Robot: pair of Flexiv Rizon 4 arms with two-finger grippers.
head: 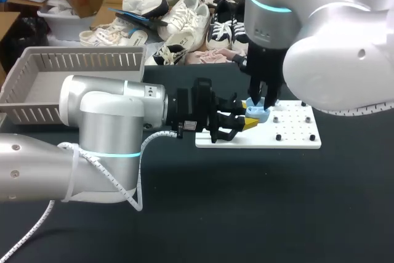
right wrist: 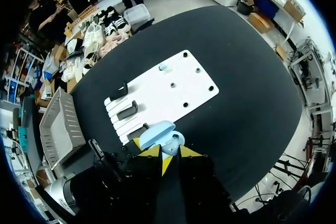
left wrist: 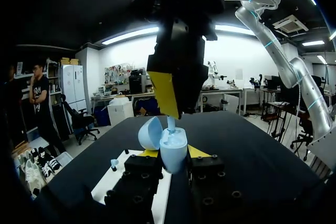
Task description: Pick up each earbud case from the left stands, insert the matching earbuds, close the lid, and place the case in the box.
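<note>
The grey box (head: pixel 37 84) sits behind the left arm (head: pixel 104 121), well apart from the work. That arm lies level over the table. The left gripper (head: pixel 249 121) is clamped on the blue case (left wrist: pixel 173 153), with one yellow tip on each side of it, above the white board (head: pixel 294 129). The case stands upright between those tips, and its lid (left wrist: pixel 149 132) is swung open to one side.

An earbud (left wrist: pixel 170 124) stands stem-up in the case, right under the right gripper (right wrist: pixel 169 153), which hangs straight above and crowds the opening. I cannot tell whether it grips the earbud, because the case and its own body hide the contact.

Ahead of the right gripper, three black stands (right wrist: pixel 127 110) line the board's edge, and the nearest is just beside the open lid. Farther along the board are small dark pegs (right wrist: pixel 185 105), and the other earbud (right wrist: pixel 163 67) sits near the far edge, well apart from both grippers.
</note>
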